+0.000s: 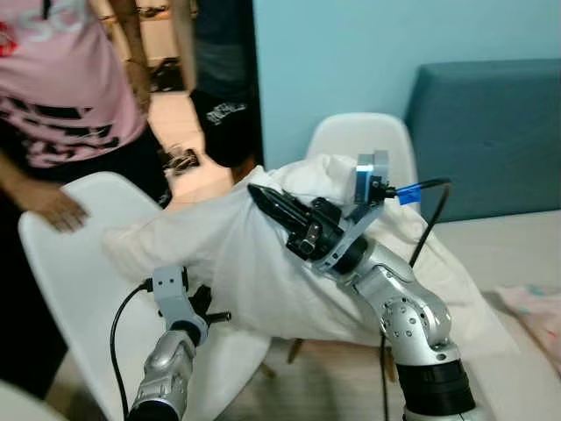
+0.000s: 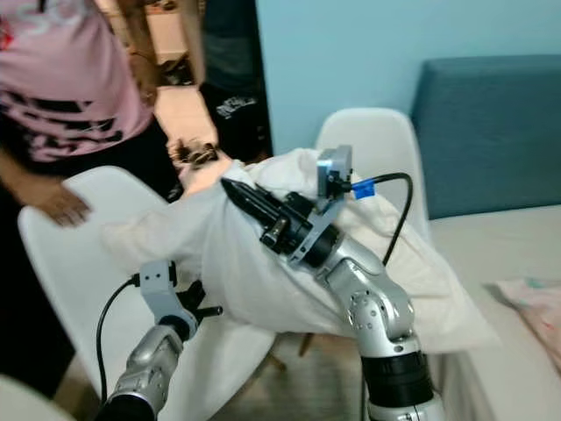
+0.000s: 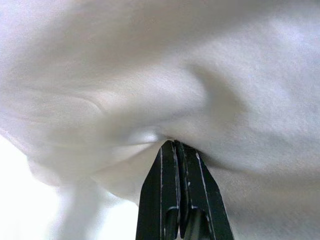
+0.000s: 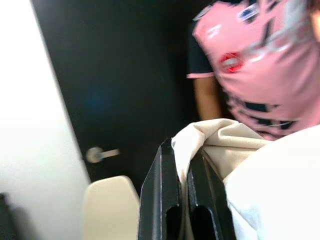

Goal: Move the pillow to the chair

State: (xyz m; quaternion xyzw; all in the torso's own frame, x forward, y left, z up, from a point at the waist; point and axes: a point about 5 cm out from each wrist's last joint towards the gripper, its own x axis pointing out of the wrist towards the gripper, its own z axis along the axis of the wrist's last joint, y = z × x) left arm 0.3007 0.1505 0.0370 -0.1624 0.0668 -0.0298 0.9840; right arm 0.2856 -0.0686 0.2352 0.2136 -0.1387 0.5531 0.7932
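Pale blue walls and a teal headboard are backing two white moulded plastic chairs. Hanging just above the nearer white chair (image 1: 79, 263), the big soft white fabric pillow (image 1: 254, 272) is not yet resting on it. Left tool (image 3: 179, 150) is clenching a fold underneath; right tool (image 4: 186, 165) is pinching an upper corner. Lowering and letting go are remaining. A person's hand (image 1: 54, 209) is steadying that chair's back.
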